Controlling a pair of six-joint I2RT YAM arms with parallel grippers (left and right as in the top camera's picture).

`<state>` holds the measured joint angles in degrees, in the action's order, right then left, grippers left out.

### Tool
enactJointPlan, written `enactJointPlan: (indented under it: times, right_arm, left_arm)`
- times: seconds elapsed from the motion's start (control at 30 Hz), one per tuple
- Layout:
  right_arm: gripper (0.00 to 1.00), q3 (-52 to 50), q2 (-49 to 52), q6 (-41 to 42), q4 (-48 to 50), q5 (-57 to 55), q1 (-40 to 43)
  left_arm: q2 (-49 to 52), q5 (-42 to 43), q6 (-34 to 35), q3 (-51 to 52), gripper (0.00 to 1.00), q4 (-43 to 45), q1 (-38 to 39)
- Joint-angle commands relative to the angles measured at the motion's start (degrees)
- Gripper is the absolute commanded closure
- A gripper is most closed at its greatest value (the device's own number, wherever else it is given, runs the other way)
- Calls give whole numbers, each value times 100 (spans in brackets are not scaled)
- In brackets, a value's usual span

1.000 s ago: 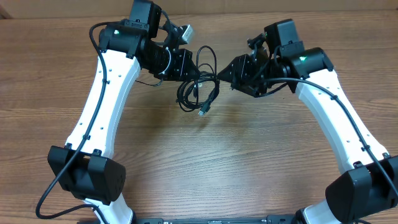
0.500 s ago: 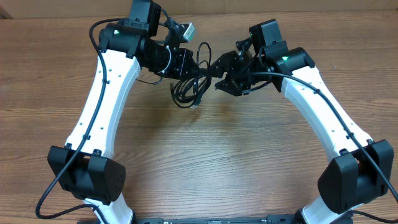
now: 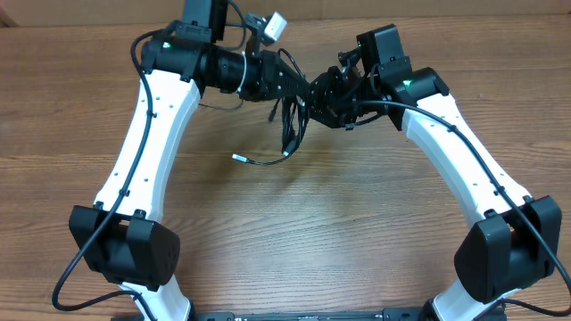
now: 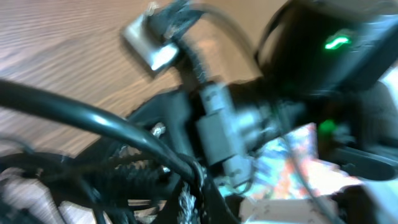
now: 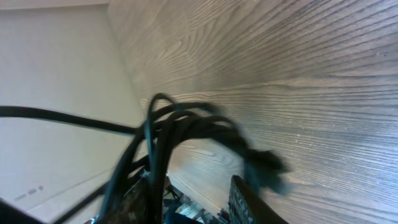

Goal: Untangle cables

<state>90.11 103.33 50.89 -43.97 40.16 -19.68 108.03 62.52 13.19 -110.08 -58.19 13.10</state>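
the two arms meet at the far middle of the wooden counter [image 3: 375, 223], their tips almost touching. the left pincer [image 3: 291, 82] points toward the right arm and is pressed together on the cables [image 3: 291, 125], which hang from it as a narrow black bundle of loops just below the meeting point. one thin strand runs out of the bundle's lower end to the left and finishes in a small pale plug end [image 3: 238, 158] low over the wood. the right pincer [image 3: 316, 89] faces the left one from the other side; in its own wrist view its two fingers [image 5: 244, 198] are spread, and several cords arch up between them, closer to one finger than to the other, with a dark plug blurred beside the arch. the left wrist view is badly smeared, so it probably shows only dark cords low at the left and the right arm's green light at the upper right.
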Motion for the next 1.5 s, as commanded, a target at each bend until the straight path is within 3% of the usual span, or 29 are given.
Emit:
enactJointPlan:
  times: [0.0, 0.13, 0.23, 0.27, 0.33, 0.47, 0.5, 0.57, 0.6, 0.73, 0.8, 0.93, 1.07, 1.1, 1.13, 1.2, 1.37, 1.47]
  right_arm:
    - [68, -55, 160, -363, -179, -105, -127]
    - [80, -223, 160, -970, -664, -538, -127]
    - [94, -564, 160, -1644, -994, -874, -116]
    - [95, -573, 160, -1676, -1329, -1419, -116]
    - [96, -573, 160, -1836, -1917, -2240, -116]
    - [96, -573, 157, -1864, -2380, -3016, -114]
    - [96, -542, 157, -1864, -2321, -3027, -109]
    - [96, -350, 144, -2013, -2343, -3029, -63]
    - [96, -223, 111, -2135, -2361, -3014, -37]
    - [96, 348, -234, -2771, -2367, -2959, -20]
    - [96, 605, -505, -3152, -2363, -2282, -17]
    - [96, 640, -645, -2822, -2444, -1939, -17]
    - [96, 640, -621, -2487, -2448, -2055, 52]
    - [96, 640, -612, -2448, -2446, -2055, 83]
    - [96, 640, -612, -2455, -2459, -2057, 92]
    - [96, 638, -612, -2455, -2476, -2055, 96]
    - [96, 638, -612, -2455, -2483, -2055, 96]
    - [96, 638, -612, -2452, -2520, -2055, 96]
  left_arm:
    - [-35, 1703, 743, -66, 95, 680, -369]
    - [-35, 1947, 1088, -66, 96, 1045, -839]
    - [-35, 1967, 1062, -66, 96, 1008, -1034]
    - [-35, 1711, 802, -66, 96, 933, -1080]
    - [-35, 275, 439, -66, 96, 310, -1117]
    - [-35, -2870, 354, -66, 96, -1023, -1078]
    - [-31, -3268, 354, -63, 78, -1213, -990]
    - [-28, -3305, 352, -63, 29, -1366, -879]
    - [-28, -3287, 343, -63, 22, -1388, -813]
    - [-24, -2579, -391, -63, 19, -1309, -507]
    - [-9, -2476, -595, -63, 18, -1239, -264]
    - [101, -2238, -595, -63, 20, -1283, 52]
    - [136, -2155, -452, -66, 4, -1491, 155]
    - [136, -1845, -695, -66, 4, -1460, 87]
    - [136, -1486, -1458, -66, 5, -1462, 28]
    - [136, -1620, -3698, -63, 11, -1827, 46]
    - [138, -1504, -5449, -50, 18, -2028, 374]
    - [138, -1628, -5847, 116, 16, -1733, 608]
